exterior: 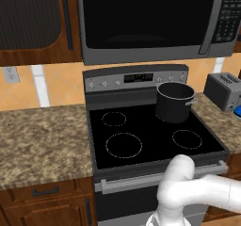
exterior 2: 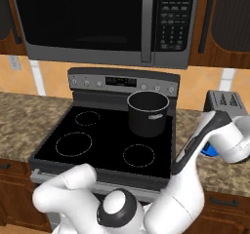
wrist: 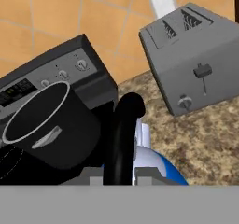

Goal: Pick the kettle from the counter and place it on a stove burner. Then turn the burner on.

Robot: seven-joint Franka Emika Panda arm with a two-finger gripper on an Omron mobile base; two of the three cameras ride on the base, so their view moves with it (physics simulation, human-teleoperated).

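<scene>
Left base view: we see the black glass cooktop with its largest white-outlined circle, the stove burner (exterior: 123, 145), black and bare at front left. A dark-grey pot (exterior: 175, 101) stands on the rear right ring. The speckled counter (exterior: 42, 140) runs on both sides of the stove; a grey toaster (exterior: 223, 89) sits on its right stretch, cut by the frame edge. A small patch of blue at the right edge, just below the toaster, may be the kettle (exterior: 237, 109), but we cannot tell its shape here. The arm leaves the frame at lower right.

Right base view: the arm bends over the right counter and covers most of the kettle (exterior 2: 211, 150), of which a blue sliver shows beneath the forearm, in front of the toaster (exterior 2: 225, 100). The pot (exterior 2: 148, 113) and the burner (exterior 2: 73, 144) stand well apart from it.

Hand view: the kettle (wrist: 154, 160) lies close under the camera on the granite, beside the stove's right edge, its black upright handle (wrist: 122, 139) rising through the centre. The gripper (wrist: 119, 176) sits low about that handle, with grey fingers (wrist: 144, 175) on either side. The bottom band cuts them off, so we cannot tell whether they press the handle or stand apart from it. The pot (wrist: 46, 125) appears at left, the toaster (wrist: 198, 59) at upper right.
</scene>
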